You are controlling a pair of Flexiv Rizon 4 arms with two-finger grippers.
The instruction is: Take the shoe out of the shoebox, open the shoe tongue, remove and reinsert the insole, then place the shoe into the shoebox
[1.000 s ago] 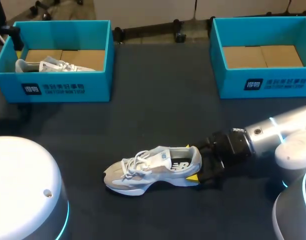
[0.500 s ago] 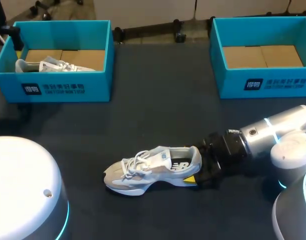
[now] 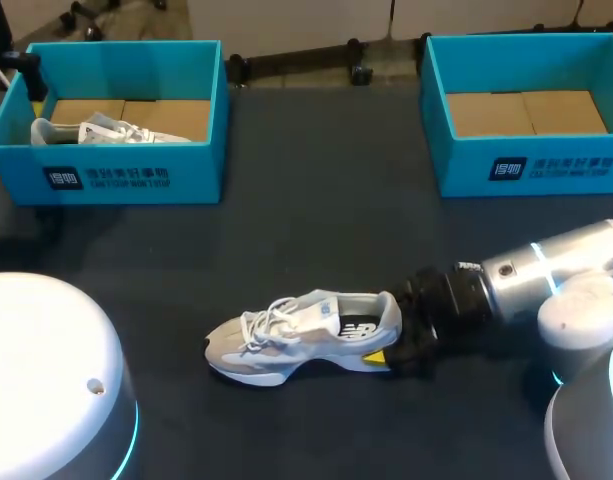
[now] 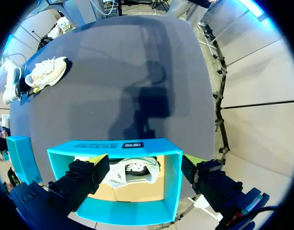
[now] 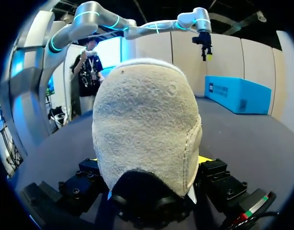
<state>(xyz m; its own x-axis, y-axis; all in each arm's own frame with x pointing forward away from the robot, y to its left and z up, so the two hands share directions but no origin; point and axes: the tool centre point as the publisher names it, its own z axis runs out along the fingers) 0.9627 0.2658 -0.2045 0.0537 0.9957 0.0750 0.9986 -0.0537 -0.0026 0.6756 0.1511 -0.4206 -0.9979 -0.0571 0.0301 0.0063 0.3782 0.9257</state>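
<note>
- The right pincer is clamped on the heel of the shoe. Over the last second it has slid the shoe a little along the desk, toe-first, away from the wrist. The shoe is upright on its sole.
- I judge the take-out step done — this reads as squaring the shoe up before the tongue is opened.
- The left pincer hangs with its fingers spread wide, holding nothing, directly above the left shoebox.
- Shoes — two: the one in the right pincer and a second shoe lying in the box under the left pincer.
- Shoeboxes: two. The right shoebox stands well apart from the right pincer, with no shoe in it.
</note>
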